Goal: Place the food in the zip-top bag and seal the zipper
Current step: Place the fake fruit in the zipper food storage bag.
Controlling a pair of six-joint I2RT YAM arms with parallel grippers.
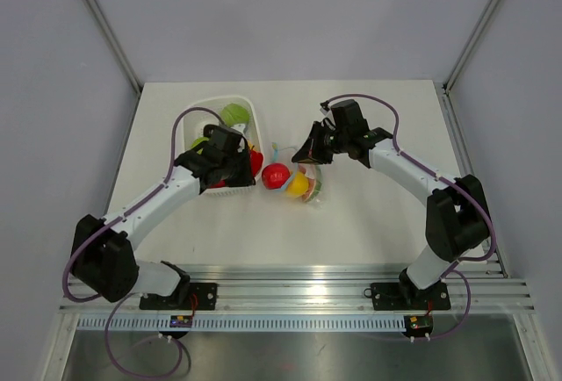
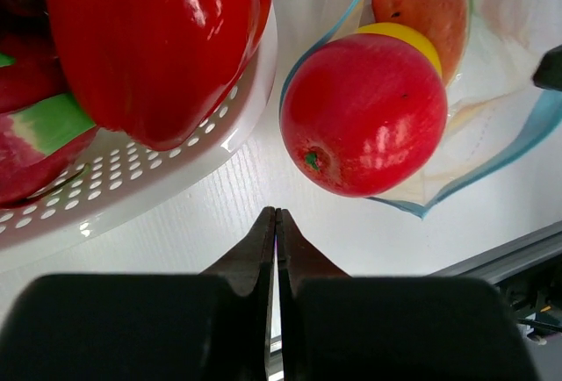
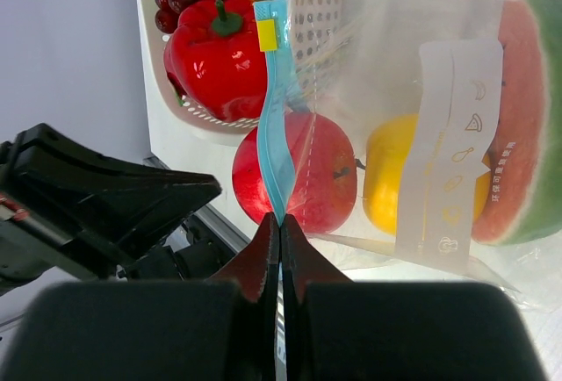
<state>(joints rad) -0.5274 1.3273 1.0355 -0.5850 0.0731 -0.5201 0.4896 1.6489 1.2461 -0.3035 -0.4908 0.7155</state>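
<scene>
Guessing the zipper (image 3: 272, 135) is the stiffest handhold on that floppy, slick zip-top bag (image 3: 386, 30), and the right gripper (image 3: 279, 223) is clamped on it, left gripper (image 2: 276, 223) closed, empty.

The zip-top bag (image 1: 314, 186) with food (image 1: 276, 175) inside lies just right of the basket (image 1: 191, 126) on the table (image 1: 369, 223).

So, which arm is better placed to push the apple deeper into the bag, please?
Probably left: the left gripper, shut and empty, faces the apple; the right gripper is shut on the zipper.
</scene>
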